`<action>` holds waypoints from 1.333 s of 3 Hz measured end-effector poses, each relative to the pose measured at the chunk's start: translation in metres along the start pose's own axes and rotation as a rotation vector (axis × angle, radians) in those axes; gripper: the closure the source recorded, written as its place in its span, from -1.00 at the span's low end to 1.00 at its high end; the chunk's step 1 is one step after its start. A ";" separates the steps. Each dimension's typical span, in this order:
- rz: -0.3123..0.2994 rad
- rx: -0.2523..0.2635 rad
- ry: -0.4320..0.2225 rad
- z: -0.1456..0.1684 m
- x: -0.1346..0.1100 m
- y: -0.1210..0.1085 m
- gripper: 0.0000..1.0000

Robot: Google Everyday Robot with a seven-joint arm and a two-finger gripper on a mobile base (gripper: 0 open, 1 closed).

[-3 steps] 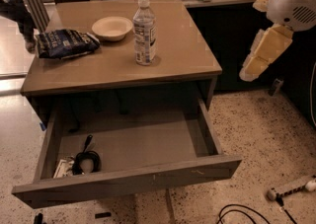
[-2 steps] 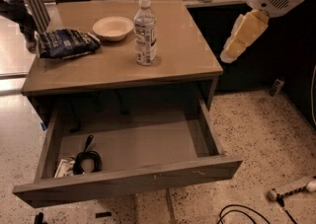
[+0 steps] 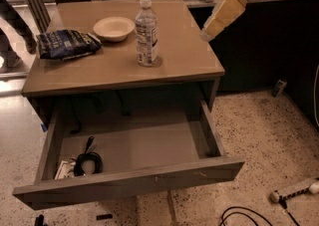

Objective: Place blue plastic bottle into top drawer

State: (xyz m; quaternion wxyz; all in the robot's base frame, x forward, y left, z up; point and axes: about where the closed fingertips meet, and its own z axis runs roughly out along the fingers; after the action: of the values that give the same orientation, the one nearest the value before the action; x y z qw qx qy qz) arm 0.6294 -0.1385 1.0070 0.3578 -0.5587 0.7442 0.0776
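Note:
The blue plastic bottle [image 3: 146, 33] is clear and ribbed with a white cap and a pale label. It stands upright near the middle of the brown tabletop [image 3: 184, 56]. The top drawer [image 3: 129, 177] is pulled out wide below the table's front edge. My gripper [image 3: 208, 34] hangs at the end of a pale yellow finger piece above the table's right edge, to the right of the bottle and apart from it, holding nothing.
A pale bowl [image 3: 113, 27] and a dark blue crinkled snack bag [image 3: 66, 43] lie on the table's left half. A coiled black cable [image 3: 86, 160] lies in the drawer's left front corner. Cables and a power strip [image 3: 294, 191] lie on the speckled floor at right.
My arm and gripper have swung up and to the left, from beside the table's right side to above its right edge, nearer the bottle. Nothing else has moved except a person's legs at the far left.

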 end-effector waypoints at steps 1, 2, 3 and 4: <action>0.027 0.007 -0.061 0.012 -0.006 -0.004 -1.00; 0.045 0.017 -0.155 0.030 -0.025 -0.015 -1.00; 0.050 0.019 -0.228 0.047 -0.044 -0.026 -1.00; 0.048 -0.010 -0.275 0.071 -0.061 -0.031 -1.00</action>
State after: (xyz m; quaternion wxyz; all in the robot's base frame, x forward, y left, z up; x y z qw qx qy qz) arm 0.6961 -0.0654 1.0017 0.4514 -0.5269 0.7009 0.1657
